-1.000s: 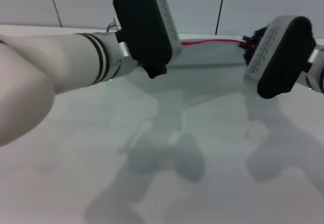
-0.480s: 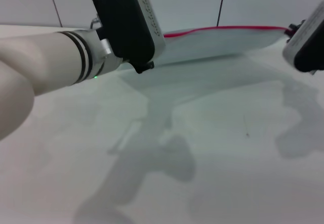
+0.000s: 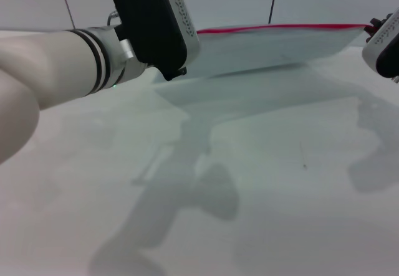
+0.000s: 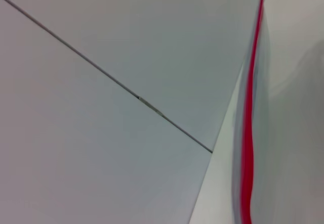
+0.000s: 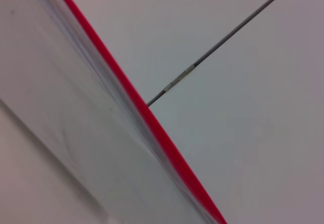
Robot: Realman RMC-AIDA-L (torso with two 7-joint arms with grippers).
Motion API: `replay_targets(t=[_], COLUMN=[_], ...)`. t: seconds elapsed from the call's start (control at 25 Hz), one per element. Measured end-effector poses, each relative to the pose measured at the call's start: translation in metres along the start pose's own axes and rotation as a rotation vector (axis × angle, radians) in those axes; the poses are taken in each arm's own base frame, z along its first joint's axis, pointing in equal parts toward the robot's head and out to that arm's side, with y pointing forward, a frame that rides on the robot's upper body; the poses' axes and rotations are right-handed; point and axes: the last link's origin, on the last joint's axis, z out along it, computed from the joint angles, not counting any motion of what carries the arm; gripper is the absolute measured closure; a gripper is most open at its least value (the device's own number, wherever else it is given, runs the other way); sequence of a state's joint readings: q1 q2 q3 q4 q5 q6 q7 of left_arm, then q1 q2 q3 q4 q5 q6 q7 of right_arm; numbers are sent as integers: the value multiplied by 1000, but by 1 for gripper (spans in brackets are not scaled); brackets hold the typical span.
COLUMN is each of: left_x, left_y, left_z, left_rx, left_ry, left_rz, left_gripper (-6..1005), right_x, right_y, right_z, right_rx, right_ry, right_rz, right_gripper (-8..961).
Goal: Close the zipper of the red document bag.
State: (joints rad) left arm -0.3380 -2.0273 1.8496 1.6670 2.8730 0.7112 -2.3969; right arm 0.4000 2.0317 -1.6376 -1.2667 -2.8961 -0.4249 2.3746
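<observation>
The red document bag (image 3: 274,48) is lifted up off the white table (image 3: 249,182). It hangs in the air at the far side of the table, stretched flat between the two arms. Its long red edge is on top. The lower edge sags down toward the table at the left end.

The zipper (image 3: 280,27) is the thin red line along the top edge of the bag. It runs straight from the left claw to the right claw. In the left wrist view the zipper (image 4: 249,128) shows as a bright red strip with a grey band next to it, and a small dark part of the other claw sits at its far end. In the right wrist view the same red strip (image 5: 147,118) cuts across the picture, with the pale bag (image 5: 66,107) beside it.

The left claw (image 3: 177,71) is at the left end of the bag, behind the big black wrist block. It is clenched on the bag. The bag's left end meets it there.

The right claw (image 3: 374,30) is at the right end of the zipper, near the edge of the head view. Only a bit of it shows, but its fingers are pinched on the bag.

Grey shadows (image 3: 199,182) of the arms lie on the table.
</observation>
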Motion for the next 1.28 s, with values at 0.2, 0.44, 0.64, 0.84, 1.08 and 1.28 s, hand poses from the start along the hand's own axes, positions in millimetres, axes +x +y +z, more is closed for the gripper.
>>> replay_targets(t=[0.2, 0.44, 0.64, 0.84, 1.08, 1.28], left_x=[-2, 2, 7, 4, -30, -68], left_y=[-5, -15, -15, -18, -17, -12], left_z=[2, 8, 11, 13, 12, 10], left_rx=[16, 101, 134, 174, 298, 437], left_ry=[-1, 73, 126, 173, 270, 361], left_rz=[12, 10, 10, -101, -364, -611], left_gripper=[828, 825, 822, 781, 539, 276], right_x=[0, 2, 3, -1, -5, 2], right_y=[0, -12, -18, -18, 5, 41], right_z=[-1, -5, -6, -7, -17, -20], right_rx=[-9, 27, 48, 79, 122, 185], right_ry=[11, 5, 3, -51, -243, -385], right_rz=[-6, 49, 79, 207, 451, 577], right_gripper=[820, 783, 685, 491, 349, 355])
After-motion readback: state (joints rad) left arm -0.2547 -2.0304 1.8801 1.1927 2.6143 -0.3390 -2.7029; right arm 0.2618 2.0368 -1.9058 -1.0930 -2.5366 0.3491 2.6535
